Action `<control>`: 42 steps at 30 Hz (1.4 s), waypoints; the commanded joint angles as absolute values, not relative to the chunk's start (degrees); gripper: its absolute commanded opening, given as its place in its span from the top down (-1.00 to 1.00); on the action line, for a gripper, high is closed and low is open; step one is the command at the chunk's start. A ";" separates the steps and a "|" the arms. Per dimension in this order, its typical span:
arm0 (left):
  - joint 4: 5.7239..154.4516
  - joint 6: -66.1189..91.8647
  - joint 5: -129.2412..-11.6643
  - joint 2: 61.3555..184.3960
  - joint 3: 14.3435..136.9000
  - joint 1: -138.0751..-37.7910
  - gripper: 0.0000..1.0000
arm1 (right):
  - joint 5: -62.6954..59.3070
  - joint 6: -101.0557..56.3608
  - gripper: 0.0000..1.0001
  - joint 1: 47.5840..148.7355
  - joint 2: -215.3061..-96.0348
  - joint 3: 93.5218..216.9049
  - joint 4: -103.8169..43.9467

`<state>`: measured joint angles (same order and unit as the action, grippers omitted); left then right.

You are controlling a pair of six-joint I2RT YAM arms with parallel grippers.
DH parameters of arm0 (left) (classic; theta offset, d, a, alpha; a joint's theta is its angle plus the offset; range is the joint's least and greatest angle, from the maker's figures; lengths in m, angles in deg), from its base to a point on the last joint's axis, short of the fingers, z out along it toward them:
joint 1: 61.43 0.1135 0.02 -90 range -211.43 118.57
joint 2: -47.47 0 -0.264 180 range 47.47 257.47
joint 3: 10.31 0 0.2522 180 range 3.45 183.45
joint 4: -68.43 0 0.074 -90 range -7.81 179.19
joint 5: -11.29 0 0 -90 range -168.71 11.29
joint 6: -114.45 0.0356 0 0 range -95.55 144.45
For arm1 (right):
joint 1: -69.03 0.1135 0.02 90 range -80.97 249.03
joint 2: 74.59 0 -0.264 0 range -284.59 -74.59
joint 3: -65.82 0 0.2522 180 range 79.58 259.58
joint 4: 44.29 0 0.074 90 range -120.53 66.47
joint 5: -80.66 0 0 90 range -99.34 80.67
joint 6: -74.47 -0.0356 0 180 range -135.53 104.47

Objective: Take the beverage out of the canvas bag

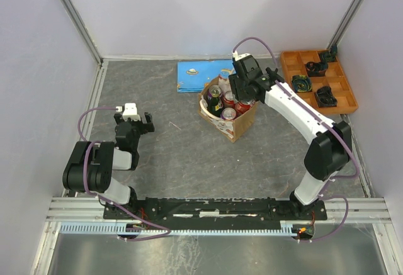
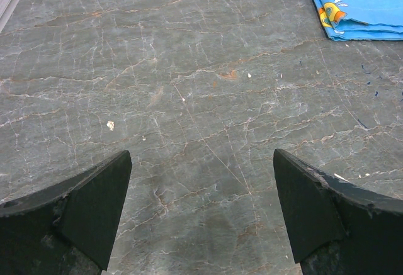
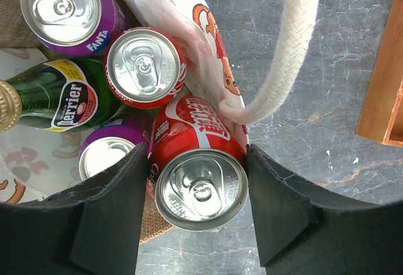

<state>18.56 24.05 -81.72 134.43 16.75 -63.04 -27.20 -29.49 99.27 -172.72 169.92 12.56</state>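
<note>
The tan canvas bag (image 1: 234, 127) stands at the table's middle back, its patterned white band (image 3: 211, 42) and cream rope handle (image 3: 286, 55) in the right wrist view. It holds several drinks: a purple Fanta can (image 3: 63, 7), a red can (image 3: 143, 66), a green Perrier bottle (image 3: 69, 102) and another purple can (image 3: 107, 155). My right gripper (image 3: 196, 155) (image 1: 244, 92) is over the bag's right side, shut on a red Coca-Cola can (image 3: 200, 190), one finger against each side. My left gripper (image 2: 201, 155) (image 1: 135, 123) is open and empty above bare table, far left of the bag.
A folded blue cloth (image 1: 195, 75) (image 2: 359, 4) lies behind the bag. An orange compartment tray (image 1: 345, 102) with black parts sits at the back right; its edge (image 3: 381, 80) is close to the right gripper. White walls enclose the table.
</note>
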 commanded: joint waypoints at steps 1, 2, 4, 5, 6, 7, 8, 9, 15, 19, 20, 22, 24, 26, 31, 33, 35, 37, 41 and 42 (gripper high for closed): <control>14.73 24.15 -83.03 134.48 16.99 -62.84 -0.99 | -27.85 -28.05 1.00 98.94 -170.04 173.76 11.06; 14.71 24.11 -83.09 134.48 16.99 -62.84 -0.99 | -27.84 -27.83 1.00 99.00 -170.16 174.10 11.01; 14.75 24.10 -83.07 134.54 16.99 -62.83 -0.99 | -27.88 -27.40 1.00 99.11 -170.44 175.43 11.09; 14.71 24.15 -83.08 134.51 16.99 -62.84 -0.99 | -27.87 -27.13 1.00 99.16 -170.59 176.22 11.26; 14.74 24.10 -83.04 134.53 16.99 -62.84 -0.99 | -27.88 -26.83 1.00 99.29 -170.79 177.07 11.45; 14.77 24.10 -82.98 134.49 16.99 -62.84 -0.98 | -27.84 -26.52 1.00 99.41 -171.02 178.04 11.63; 14.70 24.10 -83.07 134.49 16.99 -62.84 -0.99 | -27.85 -26.19 1.00 99.53 -171.22 179.04 11.87; 14.74 24.10 -83.04 134.48 16.97 -62.80 -0.99 | -27.80 -25.91 1.00 99.66 -171.41 179.98 12.08; 14.70 24.10 -83.03 134.53 16.96 -62.84 -0.98 | -28.90 -24.31 1.00 100.55 -171.55 185.64 12.78; 14.71 24.10 -83.06 134.49 16.99 -62.84 -0.99 | -30.90 -23.76 1.00 100.74 -169.61 187.24 11.83; 14.69 24.10 -83.01 134.48 16.99 -62.82 -0.99 | -31.20 -23.79 1.00 100.75 -168.93 187.23 11.16; 14.72 24.10 -82.98 134.50 16.99 -62.84 -0.99 | -31.91 -23.68 1.00 100.74 -167.45 187.28 10.32; 14.75 24.10 -83.00 134.49 16.99 -62.80 -0.99 | -33.30 -23.58 1.00 100.81 -166.12 187.64 9.85; 14.78 24.10 -83.06 134.50 16.99 -62.83 -0.99 | -35.60 -23.24 1.00 100.83 -164.77 188.11 10.05; 14.74 24.10 -83.03 134.48 16.98 -62.84 -0.99 | -38.04 -21.78 1.00 100.85 -162.82 186.25 9.98; 14.70 24.10 -83.01 134.48 16.99 -62.86 -0.99 | -35.92 -21.88 1.00 100.83 -163.66 185.60 12.19; 14.78 24.10 -82.98 134.50 16.99 -62.84 -0.99 | -33.60 -22.91 0.99 100.82 -165.13 185.20 15.68; 14.76 24.10 -82.97 134.51 16.94 -62.84 -0.99 | -31.61 -24.27 0.75 100.82 -165.08 182.98 17.46; 14.77 24.10 -82.96 134.55 16.99 -62.84 -0.99 | -27.96 -26.30 -0.08 100.78 -160.88 172.99 12.40; 14.71 24.10 -82.97 134.49 16.94 -62.84 -0.98 | -27.56 -26.78 -0.17 100.81 -159.97 170.66 10.94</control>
<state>18.56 24.05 -81.72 134.43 16.75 -63.04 -31.40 -24.64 100.71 -163.38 177.62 13.89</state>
